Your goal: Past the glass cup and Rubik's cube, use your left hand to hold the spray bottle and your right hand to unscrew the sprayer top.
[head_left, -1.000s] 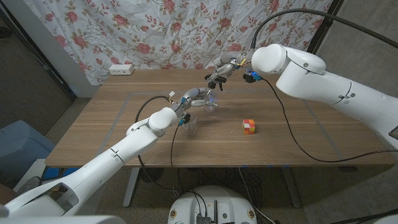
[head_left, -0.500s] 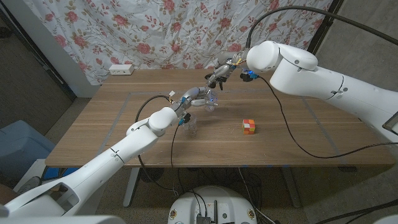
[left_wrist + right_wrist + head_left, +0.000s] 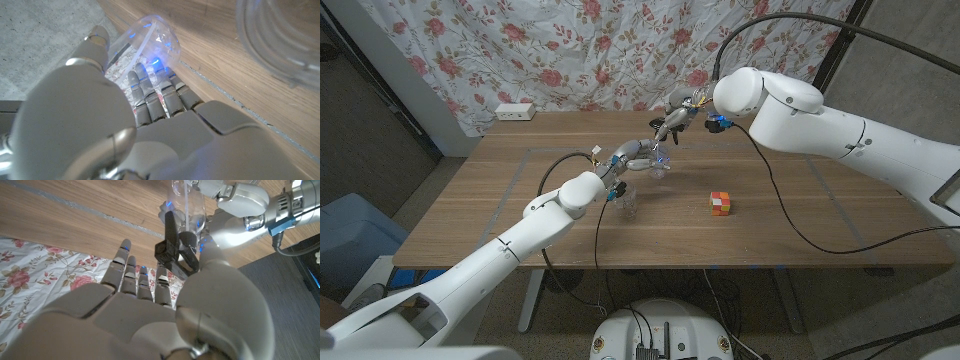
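My left hand point(image 3: 636, 155) reaches past the glass cup point(image 3: 629, 206) and grips a clear spray bottle point(image 3: 660, 163) near the table's middle. Its fingers point(image 3: 150, 97) wrap the clear bottle point(image 3: 152, 37), with the cup's rim point(image 3: 280, 40) close beside. My right hand point(image 3: 675, 117) hangs just above the bottle and pinches the black sprayer top point(image 3: 172, 247) between thumb and fingers. The bottle's neck and thin tube point(image 3: 188, 200) show behind the sprayer top, beside my left hand point(image 3: 240, 202). The Rubik's cube point(image 3: 721, 203) lies to the right of the cup.
A white power strip point(image 3: 515, 111) lies at the table's back left corner. A floral curtain point(image 3: 570, 50) hangs behind the table. Black cables point(image 3: 790, 215) trail across the table's right half. A blue bin point(image 3: 350, 240) stands left of the table.
My right arm has swung a little to the left while its hand stays on the sprayer top. The left hand and bottle have not visibly moved.
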